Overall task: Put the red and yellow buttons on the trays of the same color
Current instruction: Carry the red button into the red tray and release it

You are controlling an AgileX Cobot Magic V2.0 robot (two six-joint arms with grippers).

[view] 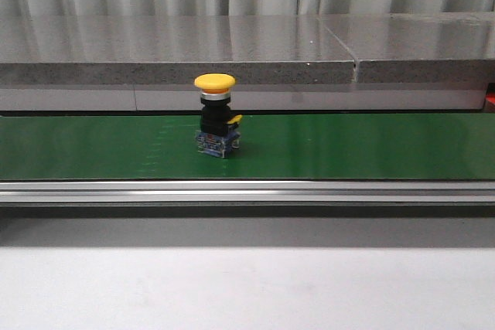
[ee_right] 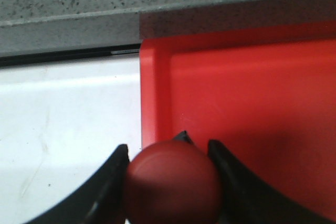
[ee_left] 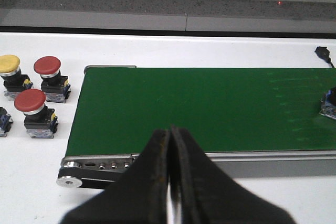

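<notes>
White table [ee_left: 220,51] carries green belt conveyor [ee_left: 210,108]. Yellow button [view: 216,115] upright on belt. Beside conveyor end, on table: two red buttons [ee_left: 48,77] [ee_left: 34,111], one yellow button [ee_left: 11,75]. Red tray [ee_right: 247,108] on table.

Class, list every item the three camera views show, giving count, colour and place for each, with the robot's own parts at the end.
Belt: one, green, running across the table.
Yellow button: one, standing upright on the belt.
Loose red buttons: two, on the white table beside the belt's end.
Loose yellow button: one, next to those red ones.
Red tray: one, on the white table by the grey ledge.
Held red button: one, in the right gripper, at the tray's edge.
Left gripper: black, shut, empty, near the belt.
Right gripper: black, shut on the red button.
</notes>
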